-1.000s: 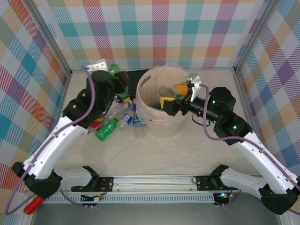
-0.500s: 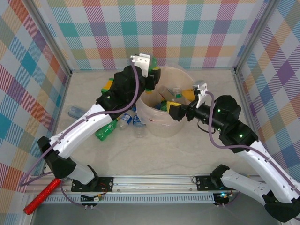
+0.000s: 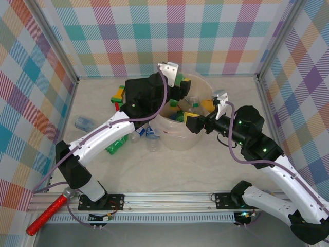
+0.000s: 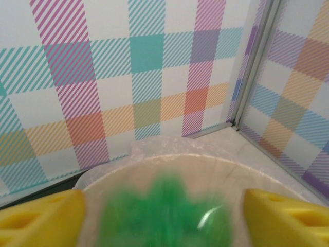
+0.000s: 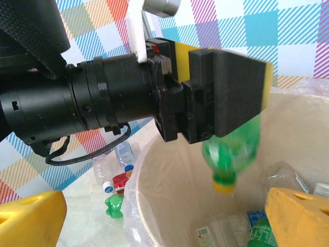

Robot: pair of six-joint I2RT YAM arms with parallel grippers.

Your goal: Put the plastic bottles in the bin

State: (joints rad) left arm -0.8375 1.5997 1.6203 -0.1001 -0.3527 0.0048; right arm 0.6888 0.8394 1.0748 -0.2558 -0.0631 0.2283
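Green bottle (image 5: 229, 154): just under the left hand (image 4: 163, 203), inside the mouth of the bin (image 3: 177, 140). It is smeared in both wrist views, so I judge it to be dropping free.
Long axis: near upright, with the yellow cap pointing down into the bin.
Left hand: fingers spread wide, a sliver of gap on each side of the bottle, gripping nothing that I can see.
Bin: straight below the left hand, with several bottles lying inside.
Left arm: stretched long from its base, forearm crossing the bench (image 3: 169, 172), wrist level over the bin's far-left rim.
Right hand (image 3: 199, 113): fully spread and empty, at the bin's near-right rim, facing the left hand across the opening.
Loose bottles (image 3: 138, 133): on the bench behind the left hand, beneath its forearm, beside the bin's wall.
Nearer arm: the left, by my judgement, since the bin stands between the right hand and that cluster.
Next move: likely draw the left hand back and down toward the cluster.
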